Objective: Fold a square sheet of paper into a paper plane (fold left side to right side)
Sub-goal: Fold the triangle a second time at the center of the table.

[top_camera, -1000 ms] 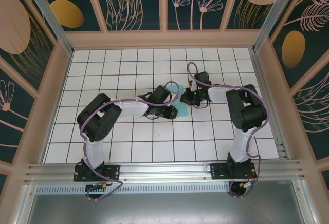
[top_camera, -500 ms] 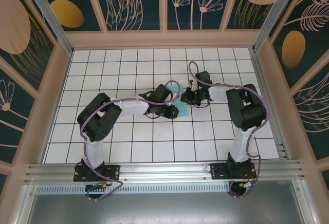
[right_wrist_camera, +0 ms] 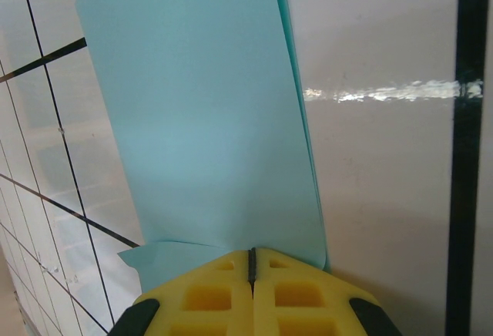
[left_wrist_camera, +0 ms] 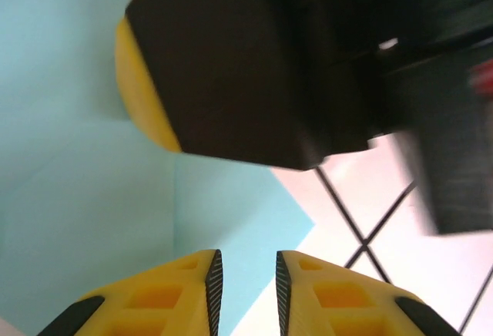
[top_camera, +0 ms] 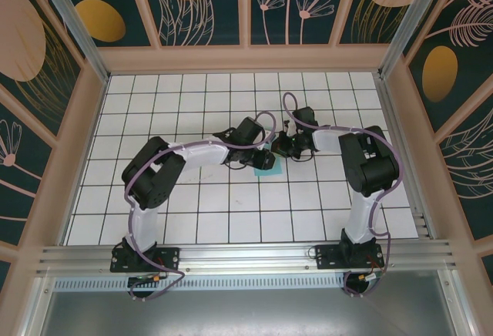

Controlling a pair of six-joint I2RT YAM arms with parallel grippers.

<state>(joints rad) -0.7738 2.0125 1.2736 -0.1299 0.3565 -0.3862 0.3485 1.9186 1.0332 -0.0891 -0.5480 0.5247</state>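
The sheet of paper [top_camera: 266, 162] is light turquoise and lies folded on the white grid table, mostly covered by both grippers in the top view. In the left wrist view the paper [left_wrist_camera: 85, 197] spreads flat under my left gripper [left_wrist_camera: 245, 278], whose jaws stand a little apart with nothing between them. My right gripper [right_wrist_camera: 252, 253] is shut, its tips down on the near end of the folded paper [right_wrist_camera: 208, 112], which runs away from it with a doubled edge on the right. The right gripper's black body [left_wrist_camera: 254, 66] looms close ahead of the left one. No paper plane shape shows.
The table [top_camera: 231, 220] is white tile with black grid lines, fenced by a wooden frame [top_camera: 92, 120]. An aluminium rail [top_camera: 246, 257] runs along the near edge by the arm bases. Both arms [top_camera: 192, 155] meet near the table's middle.
My left gripper has swung away from me and to the right, over the paper and up against the right gripper. The right gripper has stayed put and shut.
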